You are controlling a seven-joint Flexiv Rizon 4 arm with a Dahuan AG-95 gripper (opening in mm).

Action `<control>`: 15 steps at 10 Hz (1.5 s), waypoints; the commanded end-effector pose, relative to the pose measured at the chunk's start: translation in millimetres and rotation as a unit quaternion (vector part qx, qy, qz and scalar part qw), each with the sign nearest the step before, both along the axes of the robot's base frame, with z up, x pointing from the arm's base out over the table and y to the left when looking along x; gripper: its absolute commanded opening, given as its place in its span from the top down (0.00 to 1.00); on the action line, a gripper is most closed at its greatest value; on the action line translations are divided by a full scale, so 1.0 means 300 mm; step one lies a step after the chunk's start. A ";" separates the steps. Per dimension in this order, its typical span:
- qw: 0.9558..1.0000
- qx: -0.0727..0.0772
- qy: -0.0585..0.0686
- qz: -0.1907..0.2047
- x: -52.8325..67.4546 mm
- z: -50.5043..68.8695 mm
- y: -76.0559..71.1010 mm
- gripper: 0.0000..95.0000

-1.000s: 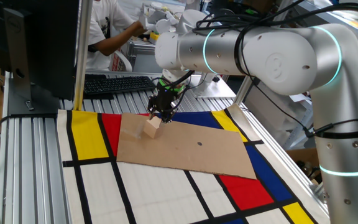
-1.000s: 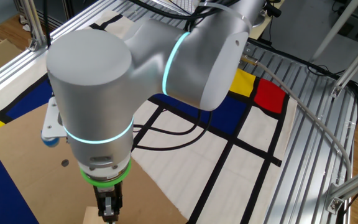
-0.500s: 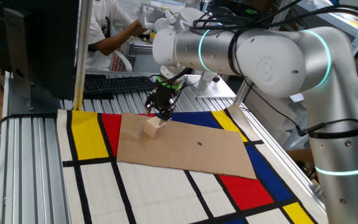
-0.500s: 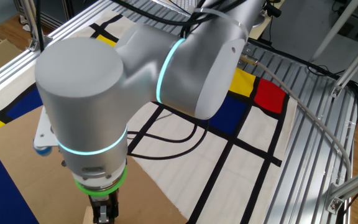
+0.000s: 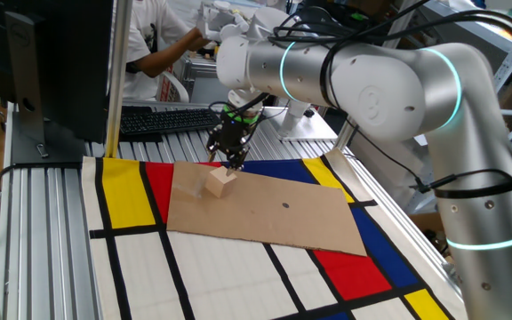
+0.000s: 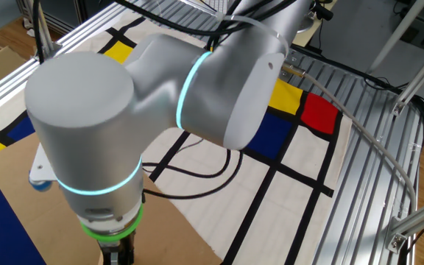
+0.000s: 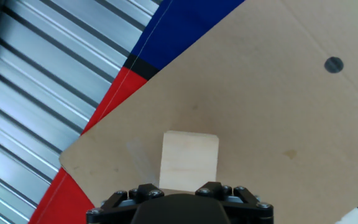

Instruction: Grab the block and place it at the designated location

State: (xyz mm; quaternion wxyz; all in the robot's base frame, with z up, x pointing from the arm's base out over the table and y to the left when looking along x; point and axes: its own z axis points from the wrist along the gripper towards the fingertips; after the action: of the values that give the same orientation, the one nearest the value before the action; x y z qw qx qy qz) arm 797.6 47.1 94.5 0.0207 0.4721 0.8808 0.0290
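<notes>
1. One block (image 5: 221, 181) sits just below your claw (image 5: 234, 160), resting on the brown board (image 5: 274, 212) near its far corner; nothing is held, and the fingers stand about half open.
2. You look to be between steps: the block is either newly set down or not yet grasped.
3. Beyond the claw lie a red patch (image 7: 114, 99) and a blue patch (image 7: 185, 28) of the tabletop mat; only the block is in the way of a straight descent.

Pale tan block (image 5: 221, 181) (image 7: 189, 160) — resting flat on cardboard.
</notes>
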 end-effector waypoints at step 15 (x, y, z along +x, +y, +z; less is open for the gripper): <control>1.000 -0.009 -0.004 0.011 -0.011 -0.088 0.008 0.20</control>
State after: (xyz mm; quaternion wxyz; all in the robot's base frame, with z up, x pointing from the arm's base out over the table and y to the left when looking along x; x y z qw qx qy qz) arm 793.6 49.0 66.5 0.0290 0.4612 0.8865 0.0243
